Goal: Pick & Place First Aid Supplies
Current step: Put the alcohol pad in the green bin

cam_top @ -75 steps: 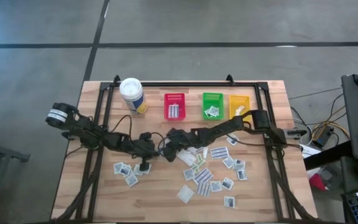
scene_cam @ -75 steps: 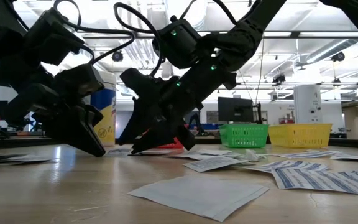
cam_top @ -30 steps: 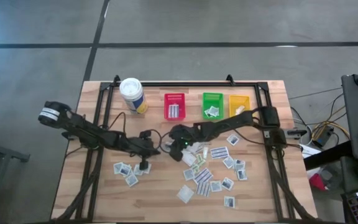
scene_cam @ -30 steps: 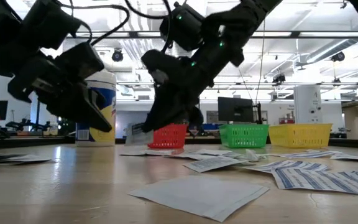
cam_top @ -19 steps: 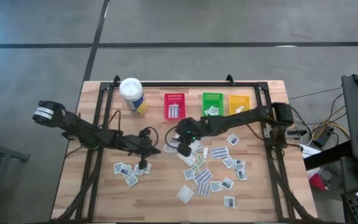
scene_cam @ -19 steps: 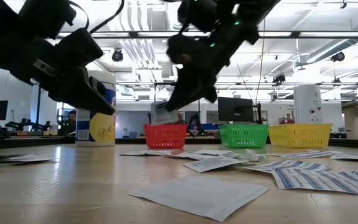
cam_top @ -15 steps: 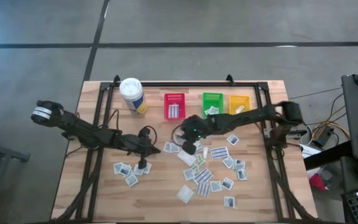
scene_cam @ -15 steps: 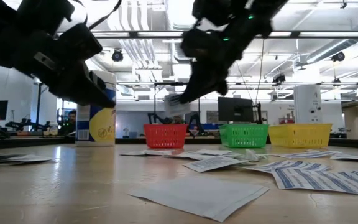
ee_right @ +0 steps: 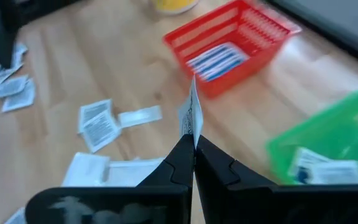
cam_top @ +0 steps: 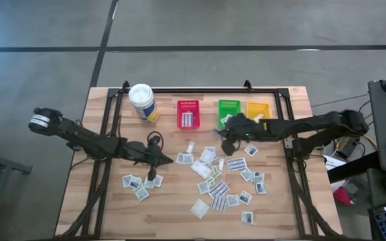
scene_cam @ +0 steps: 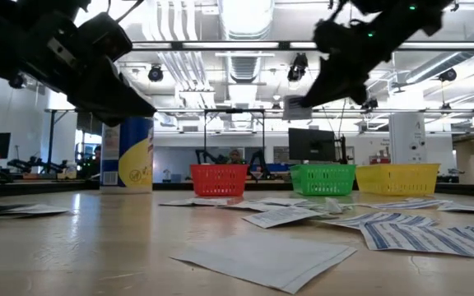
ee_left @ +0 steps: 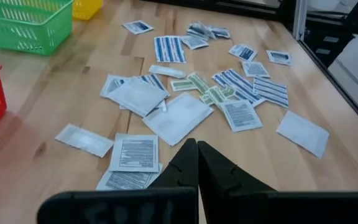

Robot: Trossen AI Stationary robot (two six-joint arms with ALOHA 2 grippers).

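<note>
You have three bins: one red bin, one green bin, one yellow bin. One canister stands at eleven o'clock. You have roughly two dozen loose packets on the table; exact count unclear.

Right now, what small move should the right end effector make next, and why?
Probably carry on over the green bin and release. The right end effector is shut on a white packet, raised above the table just short of that bin.
</note>
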